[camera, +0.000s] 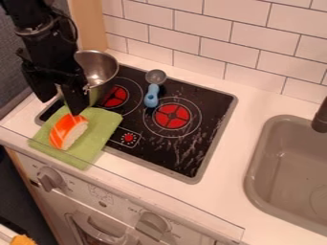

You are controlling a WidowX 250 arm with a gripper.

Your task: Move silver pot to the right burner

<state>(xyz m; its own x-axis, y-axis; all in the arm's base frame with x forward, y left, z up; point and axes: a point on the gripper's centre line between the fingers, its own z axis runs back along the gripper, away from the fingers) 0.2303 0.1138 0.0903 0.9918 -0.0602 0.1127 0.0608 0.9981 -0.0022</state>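
Observation:
The black gripper hangs at the upper left, its two fingers spread apart, open, just in front and to the left of the silver pot. The silver pot stands at the back left of the stove, beside the left burner; the gripper covers part of its left side. Whether a finger touches the pot, I cannot tell. The right burner is a red disc with rings around it, right of the pot and nearer the front.
A blue-handled spoon lies between the burners, its grey bowl toward the wall. Sushi rests on a green cloth at the stove's front left, just below the gripper. The sink is at the right, the tiled wall behind.

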